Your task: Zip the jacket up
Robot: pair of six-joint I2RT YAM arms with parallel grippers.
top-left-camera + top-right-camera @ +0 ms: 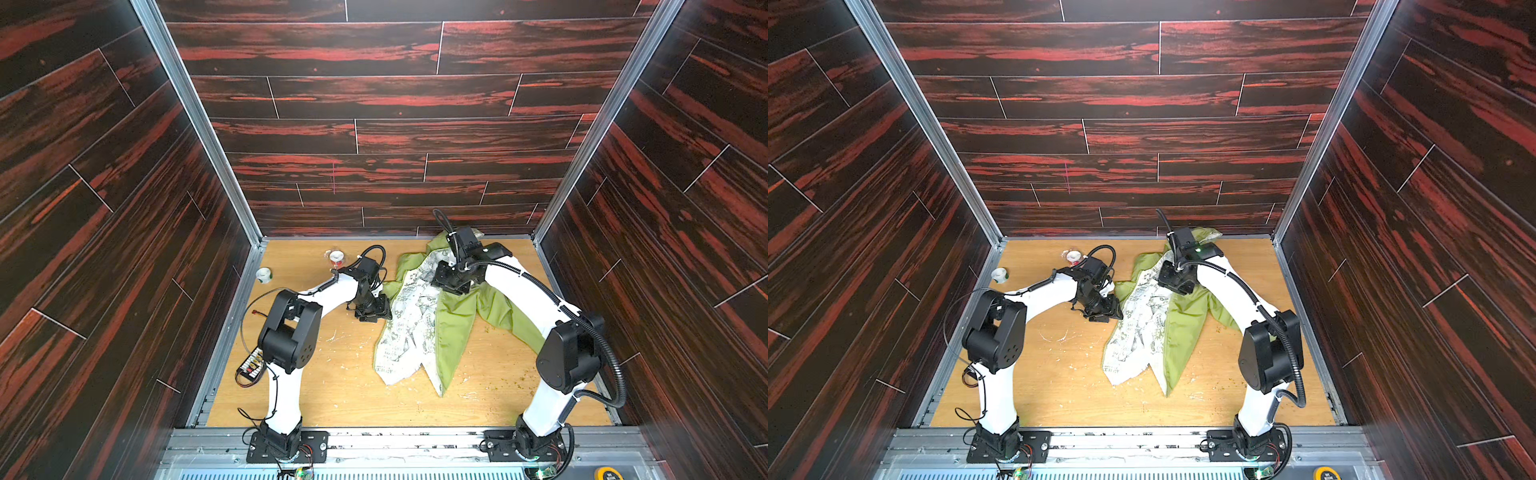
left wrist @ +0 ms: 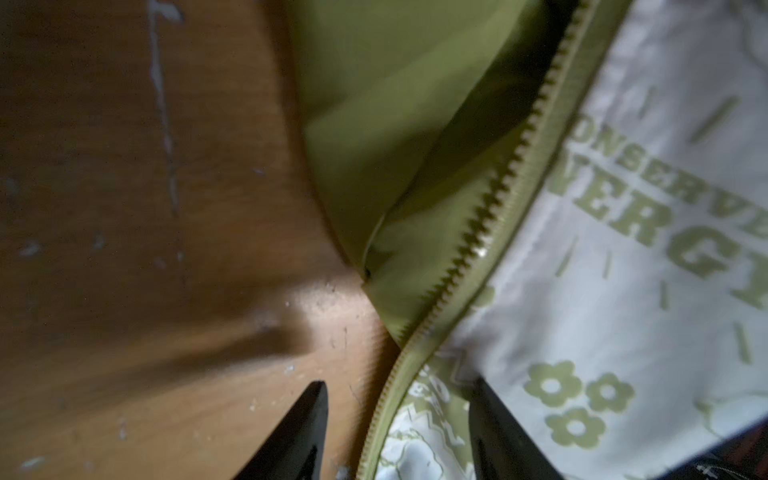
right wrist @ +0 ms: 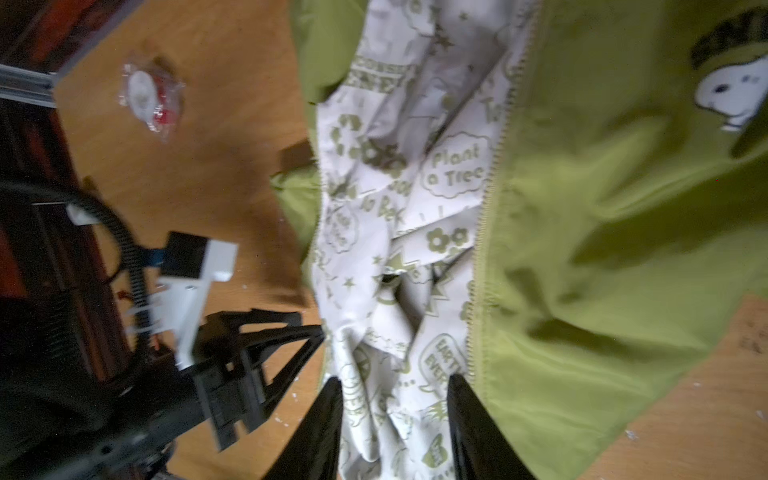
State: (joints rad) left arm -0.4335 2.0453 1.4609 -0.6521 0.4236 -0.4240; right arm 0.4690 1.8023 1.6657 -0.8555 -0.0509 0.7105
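Jacket (image 1: 453,332) on table (image 1: 332,395), right of centre

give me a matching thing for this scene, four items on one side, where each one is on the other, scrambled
1 left tool
2 right tool
3 dog print
4 red-and-white packet

a on the table, apart from the jacket
b on the jacket's green outside
c astride the zipper edge
d over the white lining

Pairs: 1-c, 2-d, 3-b, 4-a

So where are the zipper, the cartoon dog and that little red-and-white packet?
zipper (image 2: 492,222), left wrist view, on its teeth.
cartoon dog (image 3: 725,93), right wrist view, on its white face.
red-and-white packet (image 3: 143,89), right wrist view, on its white middle.
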